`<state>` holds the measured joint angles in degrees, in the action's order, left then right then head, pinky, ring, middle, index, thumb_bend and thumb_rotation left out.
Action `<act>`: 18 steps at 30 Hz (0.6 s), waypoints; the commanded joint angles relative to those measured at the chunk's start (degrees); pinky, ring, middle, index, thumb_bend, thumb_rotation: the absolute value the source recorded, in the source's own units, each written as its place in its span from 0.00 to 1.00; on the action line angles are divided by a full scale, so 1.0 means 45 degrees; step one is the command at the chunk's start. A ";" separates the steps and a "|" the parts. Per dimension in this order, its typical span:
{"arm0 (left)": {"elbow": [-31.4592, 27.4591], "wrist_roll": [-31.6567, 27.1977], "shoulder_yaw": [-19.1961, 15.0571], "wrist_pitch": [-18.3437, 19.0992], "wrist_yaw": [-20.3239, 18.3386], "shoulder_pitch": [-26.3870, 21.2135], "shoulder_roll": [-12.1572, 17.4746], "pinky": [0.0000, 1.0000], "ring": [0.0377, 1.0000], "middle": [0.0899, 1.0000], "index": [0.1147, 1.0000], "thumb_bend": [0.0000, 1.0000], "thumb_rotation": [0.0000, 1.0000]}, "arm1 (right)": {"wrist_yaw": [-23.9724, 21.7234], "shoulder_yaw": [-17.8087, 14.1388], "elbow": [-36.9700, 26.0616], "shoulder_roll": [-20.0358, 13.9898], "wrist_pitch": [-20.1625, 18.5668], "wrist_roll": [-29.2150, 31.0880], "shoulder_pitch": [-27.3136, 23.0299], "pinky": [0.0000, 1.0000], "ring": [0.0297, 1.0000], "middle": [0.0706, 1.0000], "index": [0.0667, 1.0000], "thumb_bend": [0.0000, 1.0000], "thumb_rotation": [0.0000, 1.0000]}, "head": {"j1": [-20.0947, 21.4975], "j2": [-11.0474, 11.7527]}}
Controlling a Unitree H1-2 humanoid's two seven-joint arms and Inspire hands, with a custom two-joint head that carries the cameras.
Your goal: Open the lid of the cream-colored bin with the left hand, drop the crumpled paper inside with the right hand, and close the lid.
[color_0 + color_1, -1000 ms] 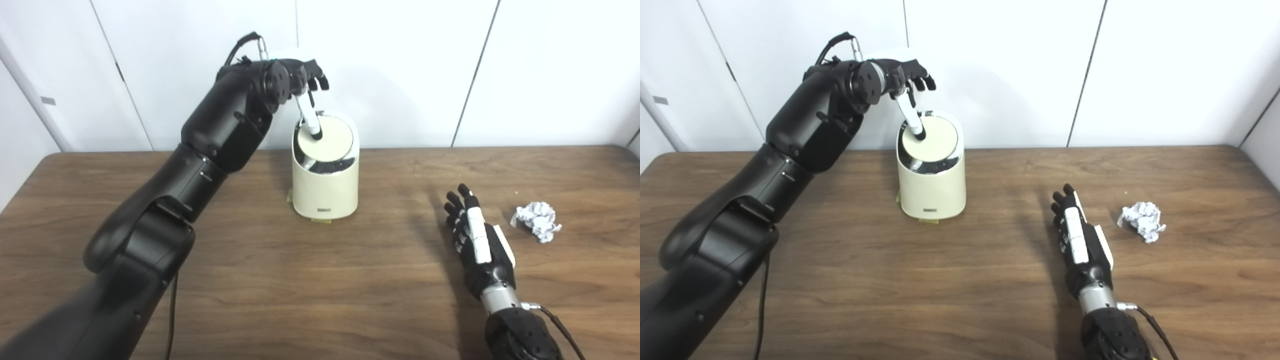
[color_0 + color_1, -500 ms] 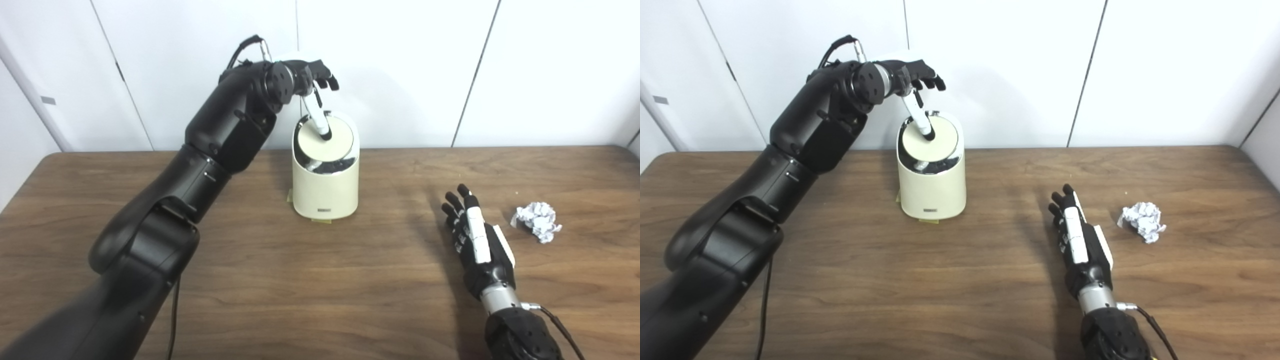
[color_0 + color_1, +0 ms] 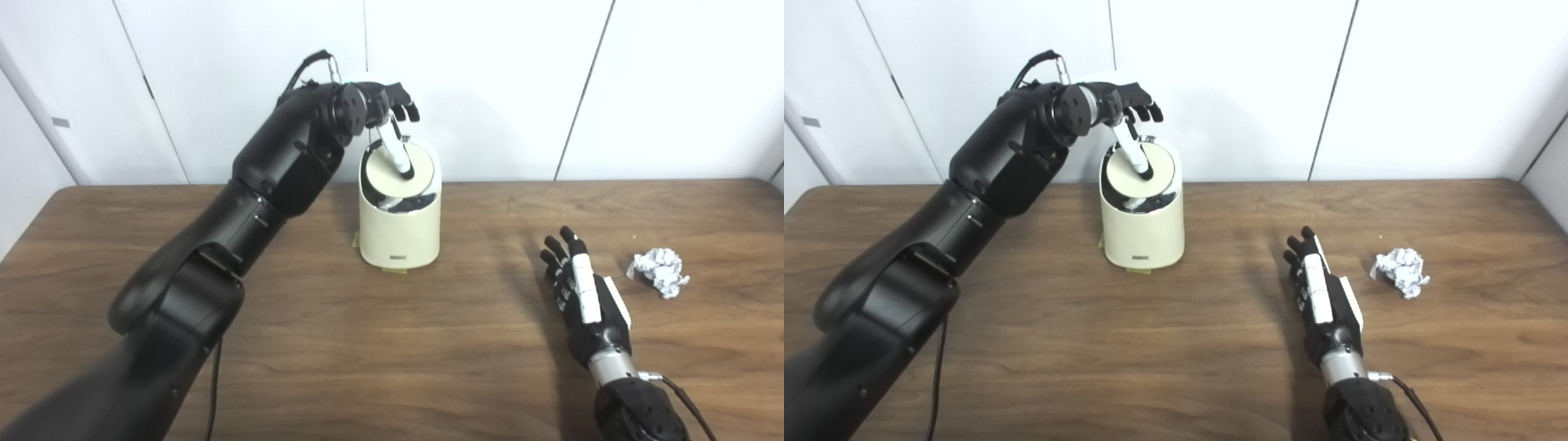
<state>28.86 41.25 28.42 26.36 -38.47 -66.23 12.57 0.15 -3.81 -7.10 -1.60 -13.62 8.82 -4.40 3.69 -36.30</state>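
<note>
Bin (image 3: pixel 399 226), cream-colored, stands upright on the wooden surface (image 3: pixel 367 343), toward its far edge and left of centre. Its round lid (image 3: pixel 392 177) is tilted, the near edge raised enough to expose a dark gap with a reflective inner rim below it.

Left hand (image 3: pixel 386 107) is positioned above the bin, its arm reaching in from the lower left. One white-cased finger (image 3: pixel 395 153) extends downward, and its dark tip touches the lid face close to the centre. The remaining fingers are curled above the bin, apart from the lid. The hand grips nothing; contact is by the single fingertip only.

Right hand (image 3: pixel 1322 294) is held above the surface, well to the right of the bin. Its fingers are extended, slightly spread and pointed away from the robot. It holds nothing.

Crumpled paper (image 3: pixel 1399 271), white, rests on the surface just to the right of the right hand. A narrow strip of bare wood shows between the two; they do not touch. The paper is well apart from the bin.

White wall panels (image 3: pixel 490 79) stand behind the surface.
</note>
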 commanded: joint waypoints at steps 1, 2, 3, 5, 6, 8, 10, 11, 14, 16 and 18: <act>-0.0178 0.0053 -0.0201 0.0073 0.0241 -0.0779 0.0215 0.81 0.86 0.87 0.87 0.89 0.04 | -0.0106 0.0039 -0.0295 0.0136 -0.0037 0.0163 -0.0200 1.00 0.95 0.95 1.00 0.63 0.90 | 0.0009 -0.0019; -0.0154 -0.0007 -0.0267 0.0087 0.0210 -0.0756 0.0191 0.82 0.87 0.88 0.87 0.89 0.03 | -0.0115 0.0032 -0.0291 0.0143 -0.0027 0.0175 -0.0199 1.00 0.95 0.95 1.00 0.63 0.90 | 0.0009 -0.0019; -0.0134 -0.0051 -0.0314 0.0099 0.0186 -0.0734 0.0170 0.83 0.87 0.88 0.88 0.88 0.01 | -0.0129 0.0030 -0.0288 0.0148 -0.0014 0.0186 -0.0198 1.00 0.95 0.94 1.00 0.63 0.90 | 0.0009 -0.0019; -0.0078 -0.0096 -0.0353 0.0104 0.0201 -0.0706 0.0134 0.83 0.87 0.88 0.88 0.87 0.00 | -0.0153 0.0042 -0.0286 0.0137 -0.0007 0.0175 -0.0208 1.00 0.95 0.95 1.00 0.63 0.90 | -0.0013 -0.0038; -0.0061 -0.0107 -0.0367 0.0104 0.0213 -0.0696 0.0120 0.83 0.87 0.87 0.88 0.87 0.00 | -0.0164 0.0050 -0.0286 0.0128 -0.0006 0.0163 -0.0212 1.00 0.95 0.95 1.00 0.64 0.90 | -0.0013 -0.0038; -0.0076 -0.0191 -0.0423 0.0094 0.0296 -0.0613 0.0082 0.71 0.77 0.81 0.87 0.86 0.00 | -0.0217 0.0080 -0.0289 0.0096 0.0029 0.0157 -0.0208 1.00 0.96 0.95 1.00 0.64 0.90 | -0.0013 -0.0038; -0.0077 -0.0188 -0.0379 0.0047 0.0405 -0.0562 0.0081 0.62 0.69 0.75 0.87 0.86 0.00 | -0.0232 0.0093 -0.0295 0.0088 0.0044 0.0151 -0.0203 1.00 0.96 0.96 1.00 0.64 0.90 | -0.0031 -0.0060; -0.0059 -0.0107 -0.0280 -0.0031 0.0497 -0.0545 0.0102 0.58 0.66 0.72 0.87 0.86 0.00 | -0.0236 0.0104 -0.0297 0.0081 0.0046 0.0137 -0.0205 1.00 0.96 0.96 1.00 0.64 0.90 | -0.0037 -0.0060; -0.0029 0.0136 0.0008 -0.0213 0.0726 -0.0482 0.0151 0.57 0.69 0.76 0.85 0.88 0.00 | -0.0245 0.0126 -0.0316 0.0069 0.0048 0.0119 -0.0206 1.00 0.96 0.96 1.00 0.65 0.90 | -0.0030 -0.0068; 0.0004 0.0291 0.0167 -0.0200 0.0866 -0.0463 0.0154 0.59 0.75 0.80 0.85 0.89 0.00 | -0.0212 0.0113 -0.0342 0.0090 -0.0011 0.0130 -0.0220 1.00 0.96 0.96 1.00 0.65 0.90 | -0.0035 -0.0083; 0.0044 0.0420 0.0305 -0.0160 0.0973 -0.0456 0.0148 0.65 0.83 0.85 0.85 0.89 0.00 | -0.0188 0.0106 -0.0338 0.0105 -0.0032 0.0124 -0.0239 1.00 0.95 0.96 1.00 0.65 0.90 | -0.0026 -0.0083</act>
<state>28.96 41.60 29.46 25.88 -35.83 -65.10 12.67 0.13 -3.75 -7.18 -1.35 -13.73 8.87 -4.38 3.52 -36.65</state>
